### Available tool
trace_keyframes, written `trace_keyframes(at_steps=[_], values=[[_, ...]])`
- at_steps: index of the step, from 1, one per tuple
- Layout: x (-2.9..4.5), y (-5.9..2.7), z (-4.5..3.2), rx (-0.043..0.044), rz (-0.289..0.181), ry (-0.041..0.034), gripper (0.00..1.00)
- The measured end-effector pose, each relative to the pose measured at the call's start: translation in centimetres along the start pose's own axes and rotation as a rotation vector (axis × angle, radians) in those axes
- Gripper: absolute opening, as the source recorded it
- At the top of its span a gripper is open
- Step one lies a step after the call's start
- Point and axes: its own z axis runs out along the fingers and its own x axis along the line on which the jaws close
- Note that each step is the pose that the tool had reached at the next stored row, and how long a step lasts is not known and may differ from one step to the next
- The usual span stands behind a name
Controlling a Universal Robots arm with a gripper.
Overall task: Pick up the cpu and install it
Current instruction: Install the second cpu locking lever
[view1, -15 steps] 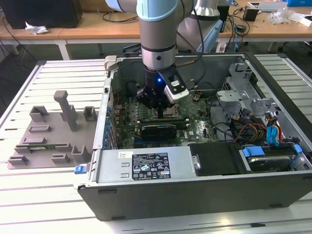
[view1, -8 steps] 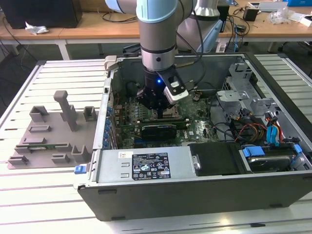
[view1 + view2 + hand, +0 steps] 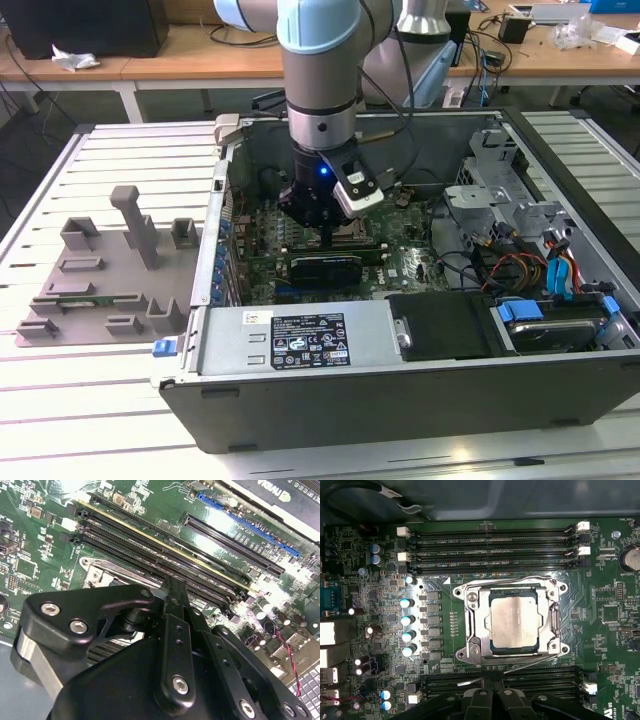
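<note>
1. The small flat square cpu [image 3: 513,619], silvery-grey metal on top with a pale rim, lies inside the square metal-framed socket [image 3: 470,625] on the green motherboard [image 3: 600,630]. In the first wrist view it looks level and square to the frame, so the chip is judged already placed in its seat.

2. The black two-fingered pincer [image 3: 492,692] hangs over the board inside the open grey computer case [image 3: 300,400], which stands on the white slatted desk [image 3: 60,410]. In the exterior view it sits near the case's middle, low over the board [image 3: 318,215].

3. Pincer state: the fingers are pressed together in the second wrist view [image 3: 172,592], and nothing shows between them. It is not holding the chip.

4. Governing relation: in the first wrist view the chip lies at 12 o'clock from the fingertips, close by but apart. The socket's thin wire lever [image 3: 530,662] and a bank of black memory slots [image 3: 520,680] lie between the two.

5. Axis: the chip is nearly square, its slightly longer side running 12 to 6 o'clock in that view, in line with the pincer's approach. The memory slots run across, 9 to 3 o'clock.

6. A grey plastic fixture tray [image 3: 100,280] rests on the desk at 9 o'clock from the case in the exterior view, well apart from the arm.
</note>
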Motion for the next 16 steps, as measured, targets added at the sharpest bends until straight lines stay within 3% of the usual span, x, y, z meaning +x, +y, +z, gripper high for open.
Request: trace_keyframes(at_steps=[9, 13, 16], values=[[0.60, -0.03, 0.18, -0.0043, 0.000, 0.0002, 0.11], [0.91, -0.29, 0.18, -0.0232, 0.000, 0.0011, 0.11], [1.12, -0.49, 0.19, -0.0461, 0.001, 0.0022, 0.11]])
